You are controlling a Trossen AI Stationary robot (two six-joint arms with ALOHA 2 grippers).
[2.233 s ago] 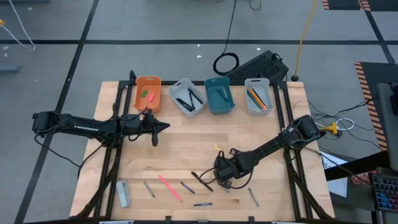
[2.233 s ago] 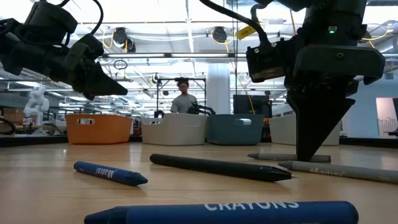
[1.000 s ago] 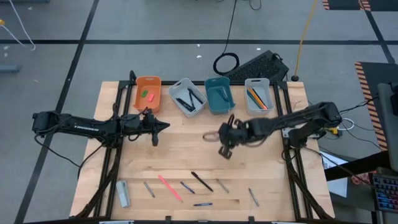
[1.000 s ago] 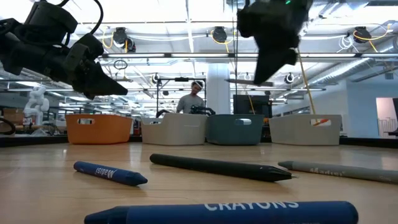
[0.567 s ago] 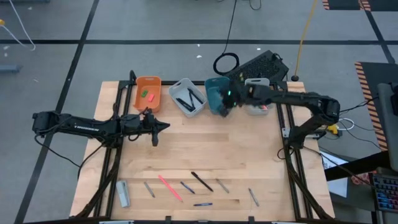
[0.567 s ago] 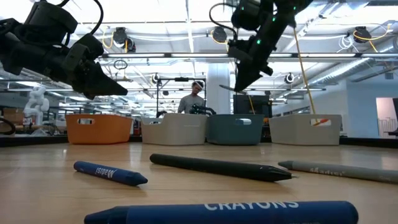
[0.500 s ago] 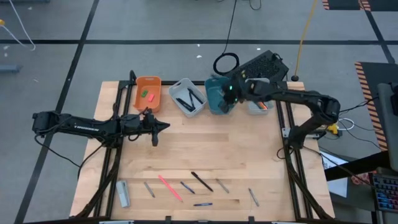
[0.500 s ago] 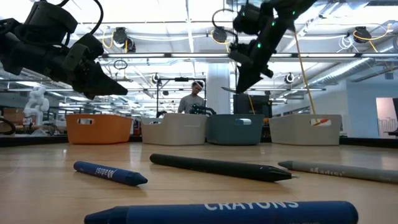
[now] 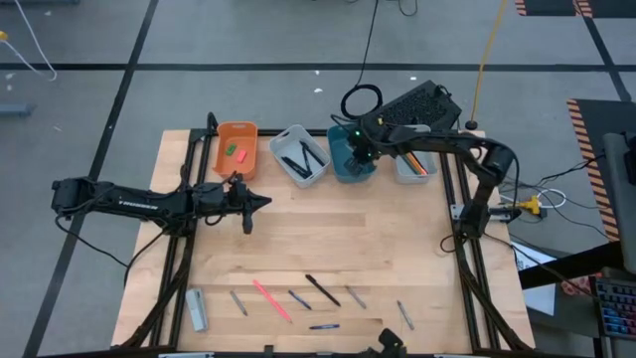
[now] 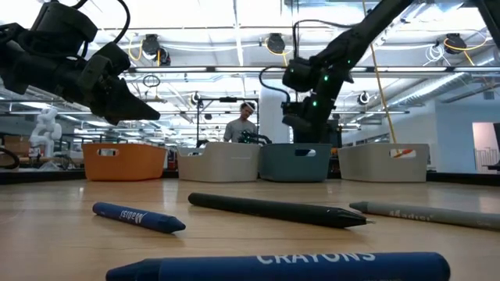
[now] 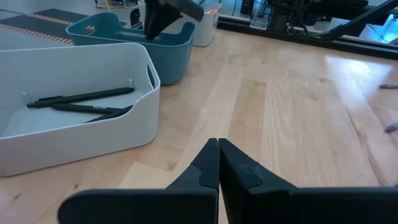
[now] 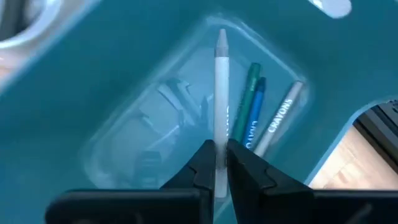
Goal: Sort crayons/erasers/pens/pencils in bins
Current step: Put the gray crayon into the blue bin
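Four bins stand along the far edge: orange point(image 9: 237, 134) holding a green eraser point(image 9: 230, 149) and a pink-red eraser point(image 9: 239, 155), pale grey point(image 9: 301, 171) with black pens point(image 11: 81, 99), teal point(image 9: 343, 164), and pale grey point(image 9: 412, 171) with pencils. My right gripper point(image 12: 220, 163) reaches down into the teal bin point(image 12: 124, 93), shut on a pale grey crayon point(image 12: 221, 81), above several crayons point(image 12: 252, 106) lying inside. My left gripper point(image 9: 264, 202) hovers shut and empty over the table's left-middle, also seen in the low view point(image 10: 148, 115). My right gripper pinches the pale grey crayon's rear end point(image 12: 221, 155) between its two fingers. The fingers come from above, pointing down into the teal bin, and the crayon runs on along them, its tip point(image 12: 221, 34) toward the bin floor. Whether the tip touches the floor cannot be told.
Near the front edge lie several loose sticks: a pink one point(image 9: 271, 299), a black pen point(image 9: 322, 289), blue crayons point(image 9: 299, 298) and grey ones point(image 9: 404, 314). A grey block point(image 9: 197, 308) lies at the front left. The bare wooden middle point(image 9: 328, 229) separates them from the bins.
My right gripper has carried the crayon from above the table's middle toward the far edge, reached the teal bin, tipped its fingers downward and lowered into the bin. It has stayed shut on the crayon.
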